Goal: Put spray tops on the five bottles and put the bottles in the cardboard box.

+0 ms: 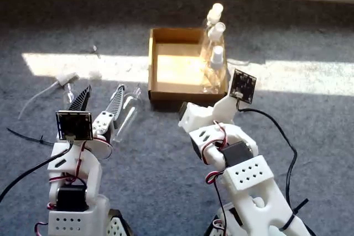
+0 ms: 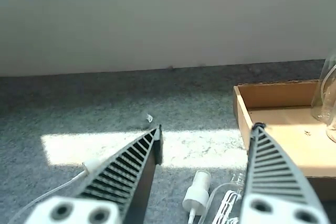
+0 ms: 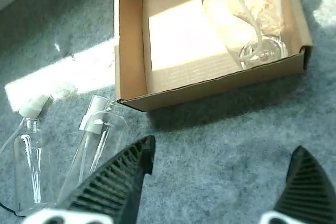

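Observation:
The cardboard box (image 1: 157, 84) stands at the back middle, and three clear bottles with spray tops (image 1: 214, 53) stand along one wall of it; they also show in the right wrist view (image 3: 247, 24). A bottle (image 1: 127, 113) with a white top at its neck lies on the carpet in front of the box's corner. My left gripper (image 1: 99, 99) is open just beside it, and that bottle (image 2: 226, 203) lies low between the fingers (image 2: 131, 171). Farther out lie another bottle (image 3: 29, 156) and a loose spray top (image 1: 65, 77). My right gripper (image 3: 220, 177) hangs open before the box (image 3: 210, 90).
Grey carpet covers the floor, with a bright sun stripe across the box. The loose spray top's thin tube (image 1: 30, 100) trails outward. A wall runs along the far side. Black cables (image 1: 285, 142) lie beside the right arm (image 1: 221, 131).

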Available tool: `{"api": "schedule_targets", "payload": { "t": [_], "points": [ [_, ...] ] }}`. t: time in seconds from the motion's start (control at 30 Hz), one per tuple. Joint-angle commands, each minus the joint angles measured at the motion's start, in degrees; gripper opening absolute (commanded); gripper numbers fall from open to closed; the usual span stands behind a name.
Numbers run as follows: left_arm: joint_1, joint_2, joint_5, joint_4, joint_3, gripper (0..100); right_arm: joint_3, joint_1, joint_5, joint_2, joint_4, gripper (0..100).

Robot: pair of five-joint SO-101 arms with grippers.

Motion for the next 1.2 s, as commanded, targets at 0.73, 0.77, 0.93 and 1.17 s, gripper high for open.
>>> {"api": "schedule_targets", "payload": {
  "t": [0.73,0.77,0.93,1.17],
  "points": [
    [0.48,0.84,5.45,27.87,-20.79,25,-0.31,0.48,0.09,0.13,-1.19,34.6],
    [0.57,2.07,8.18,33.23,-24.57,25,-0.31,0.48,0.09,0.13,-1.19,34.6],
    [0.4,25.01,18.55,46.59,-43.74,25,-0.31,0.4,0.09,0.13,-1.19,34.6],
    [0.13,64.75,20.4,67.43,-66.51,31,-0.31,0.4,0.09,0.13,-1.19,34.6]
  ]
}}
